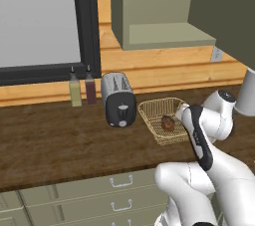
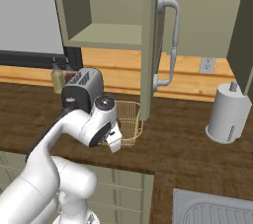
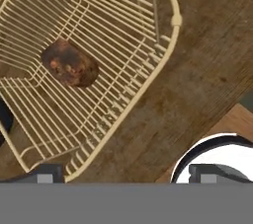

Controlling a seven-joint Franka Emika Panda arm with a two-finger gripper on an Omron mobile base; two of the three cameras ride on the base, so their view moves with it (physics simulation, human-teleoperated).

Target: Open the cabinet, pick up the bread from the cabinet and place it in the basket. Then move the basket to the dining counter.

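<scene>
**Spotter:** Below your hand (image 3: pixel 123 173), in the hand view, the bread (image 3: pixel 69 63) lies inside the basket (image 3: pixel 148 77), on the wire floor. It sits ahead of the left fingertip (image 3: pixel 45 173) and well off from the right one.

**Operator's mate:** And the hand itself?

**Spotter:** Your hand is spread wide with nothing between the tips. One tip hangs over the basket's near rim, the other over a white part of your own body past the desk's edge.

**Operator's mate:** Where does the basket stand?

**Spotter:** On the dark wood desk (image 1: pixel 55 140), touching nothing else that you can make out. From the left base view the toaster (image 1: pixel 118 99) stands just beside the basket (image 1: pixel 154 108), on the far side from your arm, and two bottles (image 1: pixel 82 86) stand beyond the toaster against the wall. The bread (image 1: pixel 168 123) shows as a small brown lump near the arm's side of the basket.

**Operator's mate:** The cabinet?

**Spotter:** Above your hand, the cabinet (image 2: pixel 106 35) is open. Its door (image 2: pixel 150 45) swings out edge-on toward you, silver handle (image 2: pixel 170 43) facing right, and the shelf inside is plain. A paper towel roll (image 2: pixel 228 113) stands well off to the right of your hand.
</scene>
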